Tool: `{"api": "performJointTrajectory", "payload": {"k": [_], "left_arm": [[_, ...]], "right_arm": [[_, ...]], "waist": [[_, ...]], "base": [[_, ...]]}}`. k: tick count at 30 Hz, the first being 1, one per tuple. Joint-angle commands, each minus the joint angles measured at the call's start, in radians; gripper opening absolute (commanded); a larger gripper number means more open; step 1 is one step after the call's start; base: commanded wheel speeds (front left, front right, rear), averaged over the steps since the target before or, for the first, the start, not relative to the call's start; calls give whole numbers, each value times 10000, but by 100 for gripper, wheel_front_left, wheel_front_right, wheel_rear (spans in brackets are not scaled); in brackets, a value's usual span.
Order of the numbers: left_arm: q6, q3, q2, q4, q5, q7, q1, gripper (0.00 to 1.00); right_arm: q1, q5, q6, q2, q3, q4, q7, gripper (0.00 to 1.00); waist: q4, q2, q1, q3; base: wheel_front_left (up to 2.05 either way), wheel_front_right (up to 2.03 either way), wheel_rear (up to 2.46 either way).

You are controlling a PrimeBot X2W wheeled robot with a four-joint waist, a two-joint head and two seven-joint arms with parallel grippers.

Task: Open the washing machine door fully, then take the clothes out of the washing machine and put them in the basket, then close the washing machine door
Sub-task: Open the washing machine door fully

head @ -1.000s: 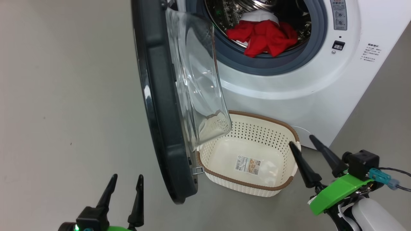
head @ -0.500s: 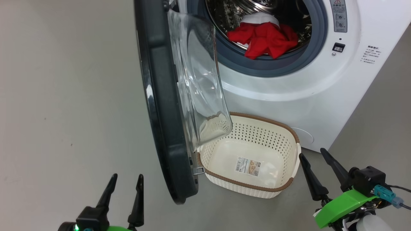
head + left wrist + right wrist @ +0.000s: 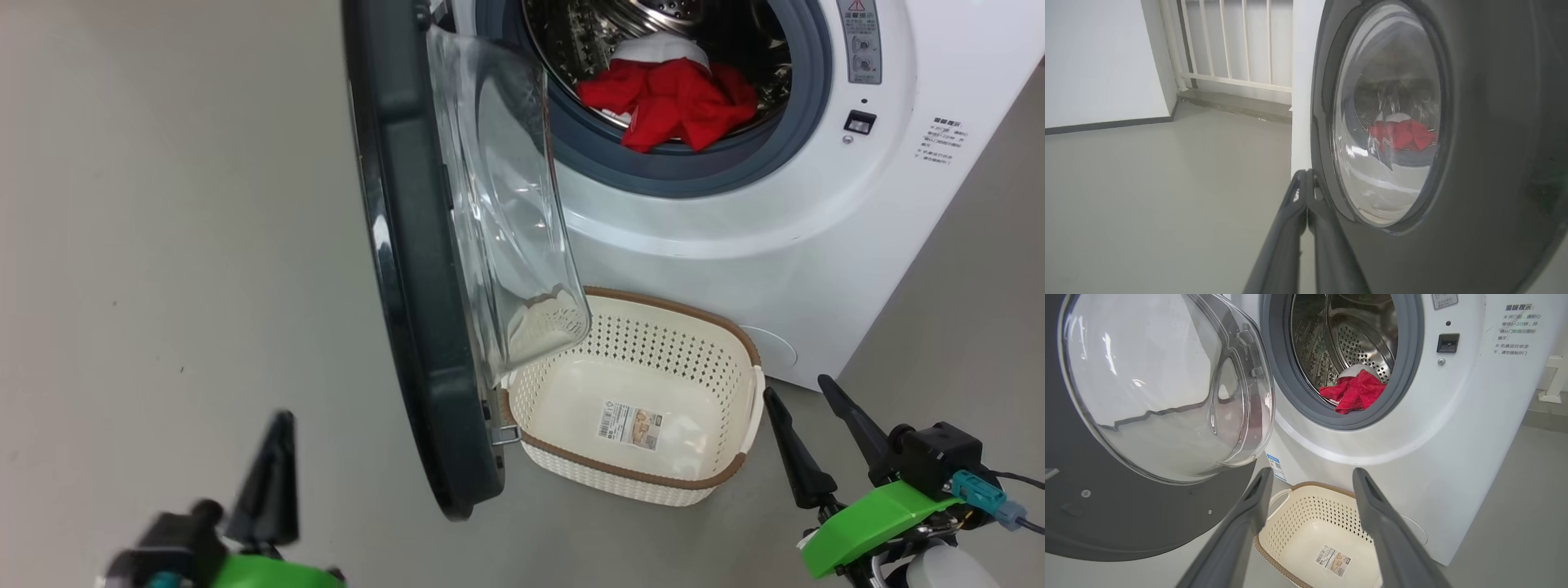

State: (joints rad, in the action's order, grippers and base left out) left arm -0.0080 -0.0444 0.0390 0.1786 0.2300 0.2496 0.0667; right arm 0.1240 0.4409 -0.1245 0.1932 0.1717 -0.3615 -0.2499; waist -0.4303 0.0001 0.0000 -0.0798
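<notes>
Lena: Since a second ago the left gripper has shut its claw, the two fingers now one blurred spike at the near left of the head view, and it has slid left. The right gripper has barely moved at the near right.

Omar: Is either claw holding anything?

Lena: No. The left is fully closed on nothing. The right is spread wide over the floor, just right of the basket's rim, empty.

Omar: Where are the task's things?

Lena: The washing machine door stands open, edge-on, left of the washing machine. The red clothes lie in the drum, at the front. The basket sits on the floor in front of the machine, a paper label on its bottom, its left end under the door's glass window.

Omar: And the left wrist view?

Lena: The closed fingers point along the door's outer face, tips just beside its black rim. I cannot tell whether they touch. The clothes show red through the glass. A white railing stands far off to the left.

Omar: The right wrist view?

Lena: Its fingers stand wide apart with nothing between them, and the basket lies beyond. The clothes rest at the drum's front lip, drooping onto the grey rubber ring.
</notes>
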Motion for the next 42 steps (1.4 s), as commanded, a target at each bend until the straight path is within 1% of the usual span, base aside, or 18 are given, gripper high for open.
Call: {"api": "performJointTrajectory", "payload": {"k": [1, 4, 7, 11, 15, 19, 23, 24, 27, 32, 37, 42], "left_arm": [[75, 478, 112, -483, 99, 122, 452, 0], [126, 876, 112, -1517, 412, 122, 680, 0], [148, 881, 112, -2971, 434, 122, 876, 0], [55, -96, 112, -4577, 166, 122, 944, 0], [-22, -1642, 112, -4903, -164, 122, 814, 0], [-65, -3004, 112, -4304, -91, 122, 668, 0], [54, -3656, 112, -3197, 348, 122, 584, 0], [54, -3656, 112, -3197, 348, 122, 584, 0], [162, -3755, 112, -2371, 884, 122, 620, 0], [245, -3577, 112, -1233, 1284, 122, 826, 0], [334, -3301, 112, -529, 1501, 122, 946, 0], [527, -2792, 112, -282, 1561, 122, 947, 0]], "right_arm": [[20, 1, -62, 63, 152, 218, -118, 100], [33, -16, -62, 50, 155, 215, -118, 100], [57, -48, -62, 33, 167, 238, -118, 100], [101, -56, -62, 58, 178, 277, -118, 100], [154, -70, -62, 77, 223, 295, -118, 100], [221, -92, -62, 76, 272, 332, -118, 100], [288, -112, -62, 70, 321, 349, -118, 100], [288, -112, -62, 70, 321, 349, -118, 100], [319, -129, -62, 72, 322, 360, -118, 100], [336, -158, -62, 61, 308, 366, -118, 100], [324, -183, -62, 40, 301, 401, -118, 100], [295, -196, -62, 15, 305, 448, -118, 100]], "waist": [[-5, -1, 0, -2], [-5, -1, 0, -20], [19, -1, 0, -69], [42, -1, 0, -155], [100, -1, 0, -236], [168, -1, 0, -318], [244, -1, 0, -393], [244, -1, 0, -393], [273, -1, 0, -453], [291, -1, 0, -501], [294, -1, 0, -492], [268, -1, 0, -466]], "base": [[0, 0, 0], [0, 0, 0], [0, 0, 0], [0, 0, 0], [0, 0, 0], [0, 0, 0], [0, 0, 0], [0, 0, 0], [0, 0, 0], [0, 0, 0], [0, 0, 0], [0, 0, 0]]}}
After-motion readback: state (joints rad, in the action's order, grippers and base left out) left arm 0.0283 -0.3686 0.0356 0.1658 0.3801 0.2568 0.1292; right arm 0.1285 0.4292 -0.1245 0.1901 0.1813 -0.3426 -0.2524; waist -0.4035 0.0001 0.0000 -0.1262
